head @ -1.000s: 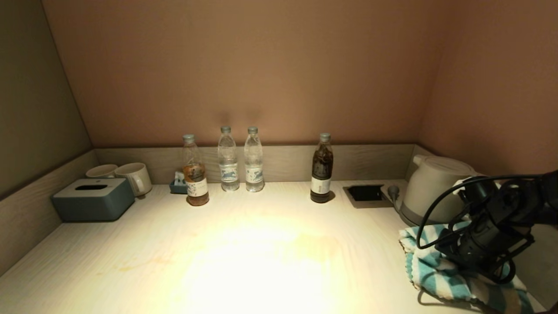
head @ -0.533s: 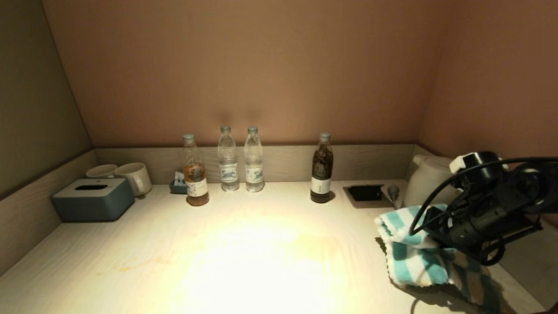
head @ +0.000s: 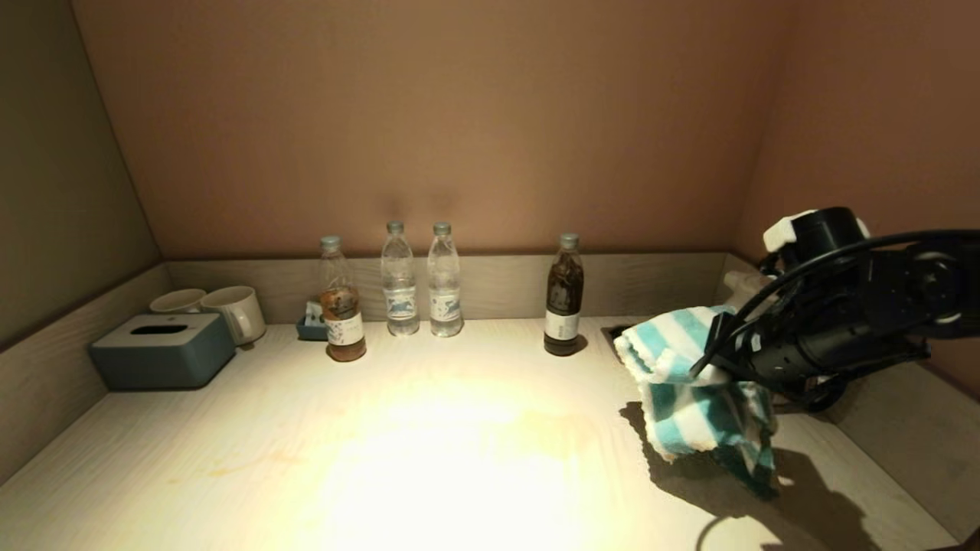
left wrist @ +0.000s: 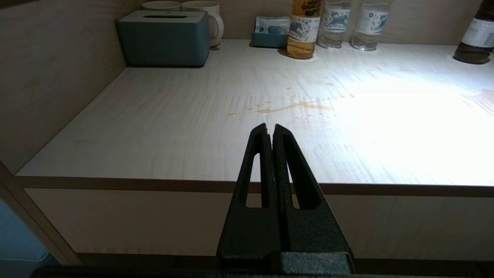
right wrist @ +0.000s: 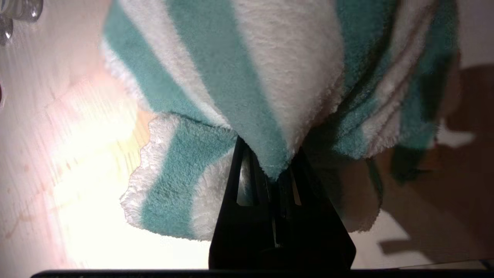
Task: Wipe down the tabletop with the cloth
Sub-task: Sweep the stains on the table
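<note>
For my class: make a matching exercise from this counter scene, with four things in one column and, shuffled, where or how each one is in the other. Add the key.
Things
1. cloth
2. tissue box
3. dark bottle
4. left gripper

Place or state
A. standing near the back rim, right of the two clear bottles
B. jaws shut, empty, before the tabletop's front edge
C. hanging from the right gripper, off the surface
D. far left, beside two mugs

Pairs: 1-C, 2-D, 3-A, 4-B

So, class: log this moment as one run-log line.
right claw: shut on cloth, held above tabletop | left claw: shut, parked at front edge | spill: unwiped
</note>
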Robot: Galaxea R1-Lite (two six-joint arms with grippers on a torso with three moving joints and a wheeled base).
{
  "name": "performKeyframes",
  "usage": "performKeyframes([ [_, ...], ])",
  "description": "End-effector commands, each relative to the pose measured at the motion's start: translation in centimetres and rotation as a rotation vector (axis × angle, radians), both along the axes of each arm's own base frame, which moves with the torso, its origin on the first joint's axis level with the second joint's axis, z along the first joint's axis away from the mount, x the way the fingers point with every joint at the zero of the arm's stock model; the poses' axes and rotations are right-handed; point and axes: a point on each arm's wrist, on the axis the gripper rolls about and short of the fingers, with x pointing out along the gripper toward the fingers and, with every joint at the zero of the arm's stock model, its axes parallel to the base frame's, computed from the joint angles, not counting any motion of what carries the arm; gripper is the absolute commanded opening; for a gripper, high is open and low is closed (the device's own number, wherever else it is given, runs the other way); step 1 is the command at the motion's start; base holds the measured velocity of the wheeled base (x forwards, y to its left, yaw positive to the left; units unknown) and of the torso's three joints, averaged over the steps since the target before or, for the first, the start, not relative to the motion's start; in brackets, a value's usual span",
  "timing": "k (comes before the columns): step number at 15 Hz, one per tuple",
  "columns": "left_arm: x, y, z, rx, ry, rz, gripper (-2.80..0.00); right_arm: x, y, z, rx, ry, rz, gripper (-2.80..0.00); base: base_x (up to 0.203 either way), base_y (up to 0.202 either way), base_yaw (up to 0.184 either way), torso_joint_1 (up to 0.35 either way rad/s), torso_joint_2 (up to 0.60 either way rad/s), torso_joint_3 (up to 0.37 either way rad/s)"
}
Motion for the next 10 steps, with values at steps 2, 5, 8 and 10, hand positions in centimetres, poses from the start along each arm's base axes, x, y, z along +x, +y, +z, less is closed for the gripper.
performKeyframes([
  [2, 0.0, 0.0, 0.0, -0.001, 0.002, 0.0, -2.8, 1.8, 1.5, -2.3, -0.002, 0.065, 0.042, -2.8, 0.0, 0.0, 0.0, 0.0, 0.0, 0.0],
  [5, 0.0, 0.0, 0.0, -0.001, 0.002, 0.0, -2.8, 2.6, 1.7, -3.5, -0.007, 0.105, 0.046, -2.8, 0.0, 0.0, 0.0, 0.0, 0.0, 0.0],
  [8, 0.0, 0.0, 0.0, -0.001, 0.002, 0.0, -2.8, 2.6, 2.5, -4.2, -0.013, 0.13, 0.071, -2.8, 0.0, 0.0, 0.0, 0.0, 0.0, 0.0],
  [10, 0.0, 0.0, 0.0, -0.001, 0.002, 0.0, -2.8, 3.1, 2.8, -5.2, -0.02, 0.159, 0.077, -2.8, 0.0, 0.0, 0.0, 0.0, 0.0, 0.0],
])
